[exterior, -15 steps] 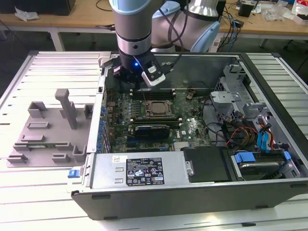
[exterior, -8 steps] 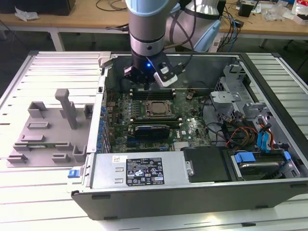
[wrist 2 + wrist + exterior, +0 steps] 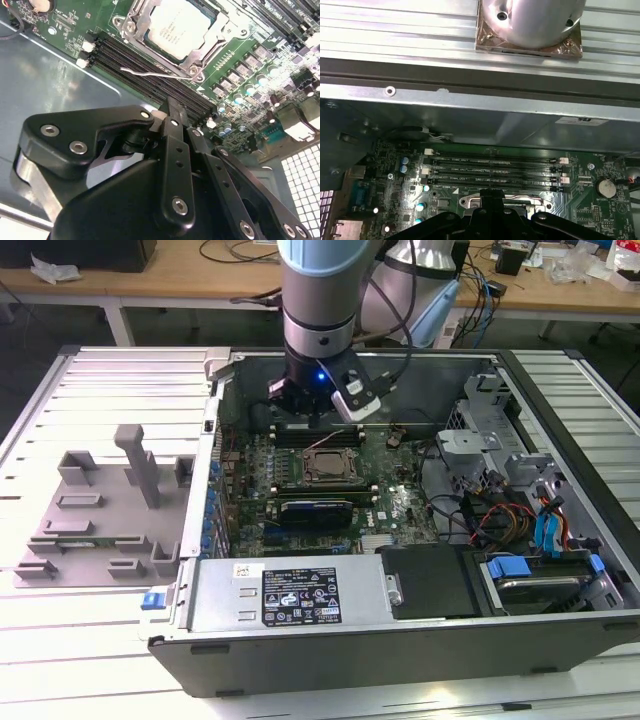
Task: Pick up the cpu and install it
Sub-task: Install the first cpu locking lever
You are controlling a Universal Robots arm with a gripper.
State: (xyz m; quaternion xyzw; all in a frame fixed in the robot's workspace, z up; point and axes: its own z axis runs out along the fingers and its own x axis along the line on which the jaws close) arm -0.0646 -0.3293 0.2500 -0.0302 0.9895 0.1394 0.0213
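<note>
Arm [image 3: 318, 290] upright, claw [image 3: 172, 107] pointed down at a slight tilt.

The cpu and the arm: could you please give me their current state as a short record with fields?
cpu: lying in the socket on the green board
end effector: over the memory slots beside the socket, apart from the cpu
case: open, on its side

A lab or workshop; cable-strewn benches [image 3: 190, 275] behind; an opened computer case [image 3: 400, 652] (board [image 3: 400, 505] exposed) on a slatted table [image 3: 120, 370].
</note>
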